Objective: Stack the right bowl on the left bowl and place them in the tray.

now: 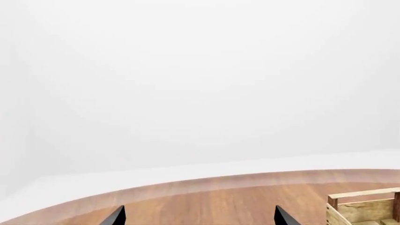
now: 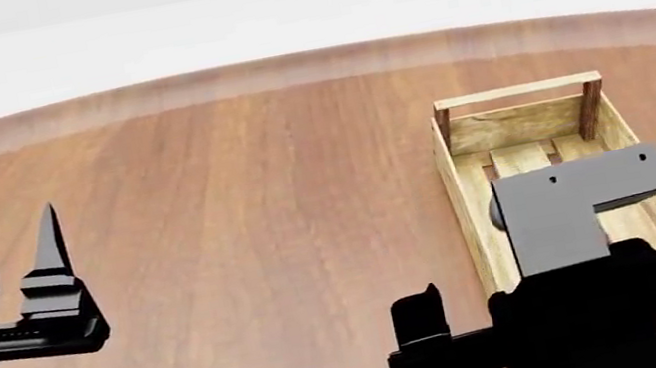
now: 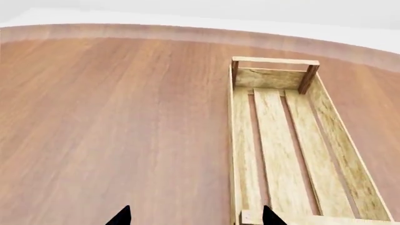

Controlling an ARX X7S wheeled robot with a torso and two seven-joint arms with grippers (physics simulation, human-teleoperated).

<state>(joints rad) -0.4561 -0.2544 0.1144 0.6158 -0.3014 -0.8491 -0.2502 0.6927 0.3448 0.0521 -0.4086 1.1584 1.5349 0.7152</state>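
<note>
We see matte black arms: the left gripper [image 2: 49, 284] has pointed black fingers; the right gripper [image 2: 421, 345] carries a grey L-shaped bracket [image 2: 568, 202] with two small screws.

Tray [image 2: 464, 182] partly behind right arm

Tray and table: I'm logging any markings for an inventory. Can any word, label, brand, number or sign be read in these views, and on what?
None. The tray shows only bare wood slats, the table only wood grain, and the left gripper and right gripper carry no lettering. No bowls are in view.
</note>
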